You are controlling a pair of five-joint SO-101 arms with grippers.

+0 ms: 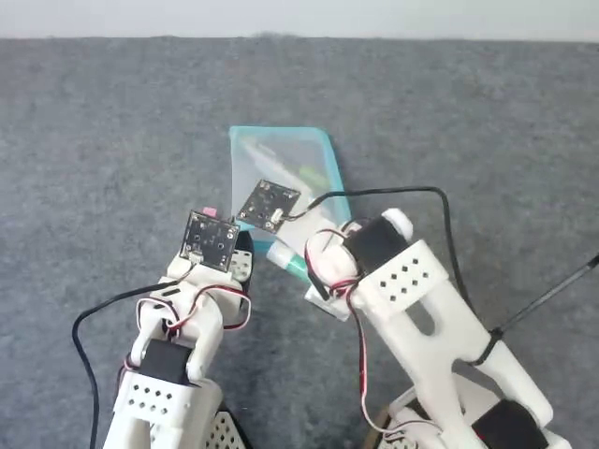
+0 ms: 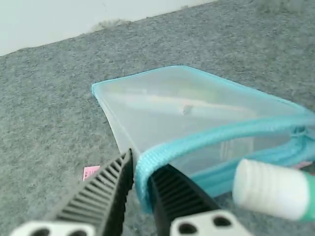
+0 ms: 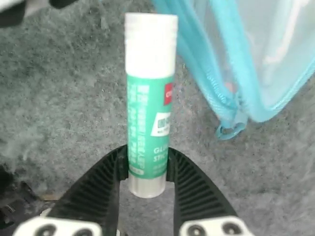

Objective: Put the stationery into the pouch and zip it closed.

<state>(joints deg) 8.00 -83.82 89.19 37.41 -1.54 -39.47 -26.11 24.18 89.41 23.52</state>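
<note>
On my high view I start at the lower left of the frame, where the left arm comes up from the bottom edge. Its left gripper [image 2: 141,169] is clenched on the turquoise hem of the pouch [image 2: 187,113], one black ribbed finger [image 2: 106,189] on either side of the fabric, so the mouth is pinched and lifted at that corner. A small pink item [image 2: 91,172] lies on the grey felt table [image 1: 94,140] just beside that gripper.

Moving to the centre of the high view, the pouch [image 1: 281,164] lies just above the middle of the frame, translucent with a turquoise border, its closed end toward the top edge. I can make out pale and green shapes inside it, but not what they are.

Just right of centre, the glue stick [image 1: 285,257] sits at the pouch's mouth, beside the left gripper's hold. The right gripper [image 3: 146,157] is grasping it near its base, the green label between the jaws and the white cap end pointing away from the wrist. The zip pull [image 3: 231,125] hangs at the pouch's edge, near the stick but apart from it. The right arm fills the lower right of the high view.
</note>
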